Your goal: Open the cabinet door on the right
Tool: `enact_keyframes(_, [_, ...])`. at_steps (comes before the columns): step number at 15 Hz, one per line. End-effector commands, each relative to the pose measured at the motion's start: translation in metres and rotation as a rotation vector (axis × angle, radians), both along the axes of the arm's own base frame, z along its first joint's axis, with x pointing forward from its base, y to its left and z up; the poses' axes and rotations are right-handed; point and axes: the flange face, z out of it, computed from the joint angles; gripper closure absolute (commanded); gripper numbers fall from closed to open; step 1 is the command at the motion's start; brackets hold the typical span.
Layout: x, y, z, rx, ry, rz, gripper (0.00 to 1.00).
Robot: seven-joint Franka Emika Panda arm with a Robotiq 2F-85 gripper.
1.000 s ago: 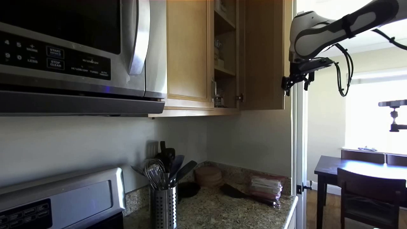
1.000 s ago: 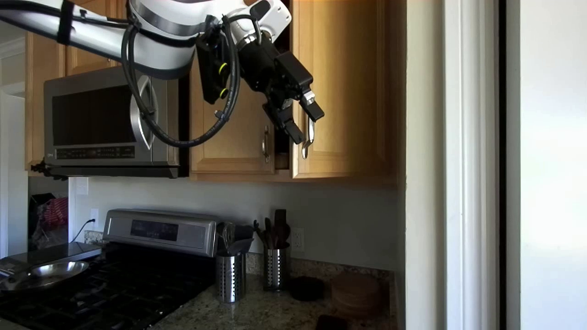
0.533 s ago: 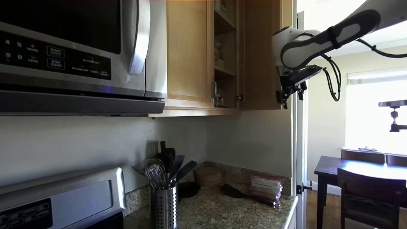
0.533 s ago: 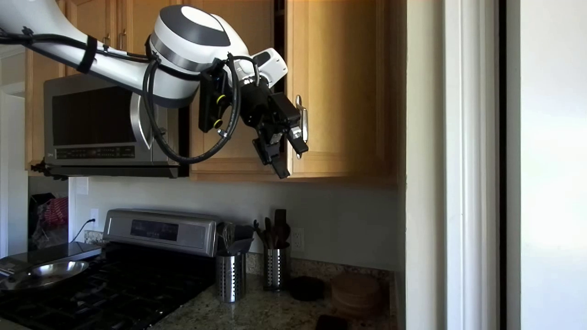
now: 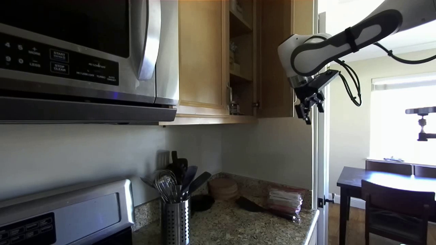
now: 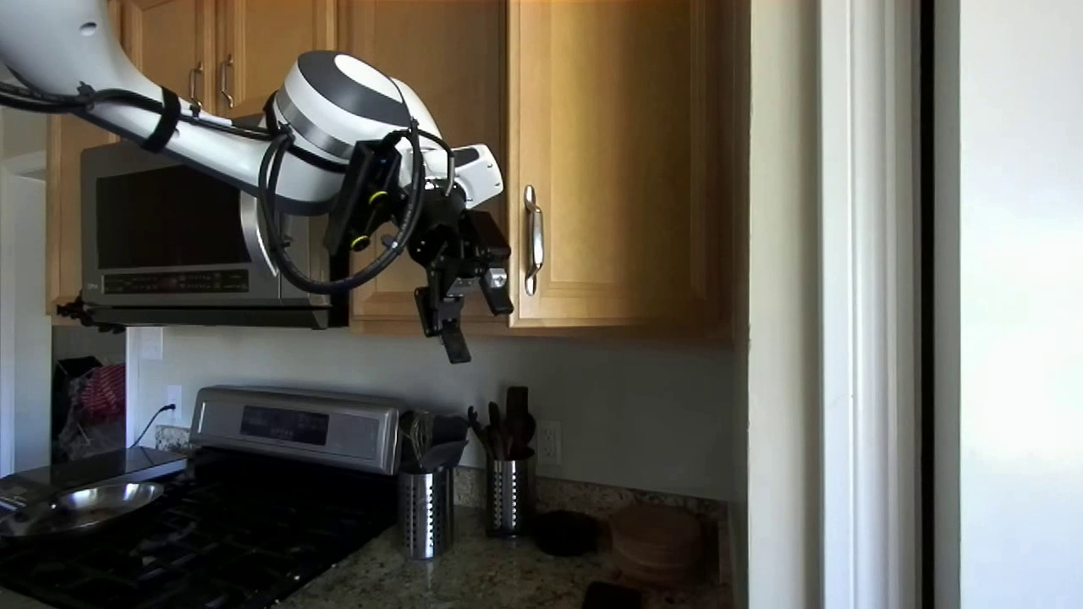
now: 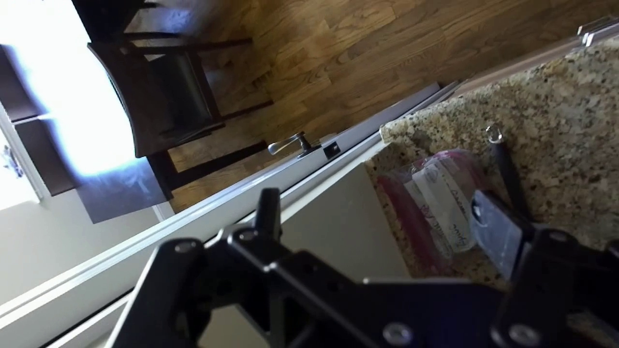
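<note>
The cabinet door (image 6: 626, 169) is tall, narrow and light tan, with a vertical silver handle (image 6: 533, 241) near its free edge. In an exterior view, its inner face (image 5: 274, 61) shows, and the door stands open with the shelves beside it exposed. My gripper (image 6: 480, 326) is open and empty, left of and below the handle, close to the door's lower free corner. It hangs in front of the door's free edge in an exterior view (image 5: 314, 114). Contact with the door cannot be told. In the wrist view, the fingers (image 7: 377, 212) are wide apart and the door is out of view.
The wider matching door (image 5: 202, 51) is at the left of the opening, and the microwave (image 6: 169, 220) hangs beyond it. Below are a granite counter (image 5: 238, 228), a utensil holder (image 5: 175, 221) and a plastic bag (image 5: 284, 200). A white door frame (image 6: 863, 254) stands to the right.
The gripper has moved down and to the left, away from in front of the handle. The door's free edge has shifted left in both exterior views, and its handle is now uncovered.
</note>
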Motion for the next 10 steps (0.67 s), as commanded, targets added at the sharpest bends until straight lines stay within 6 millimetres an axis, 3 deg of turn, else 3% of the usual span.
enact_keyframes(1, [0.004, 0.023, 0.004, 0.049, 0.049, 0.059, 0.0])
enact_keyframes(10, [0.018, 0.102, 0.035, 0.228, -0.076, 0.133, 0.0])
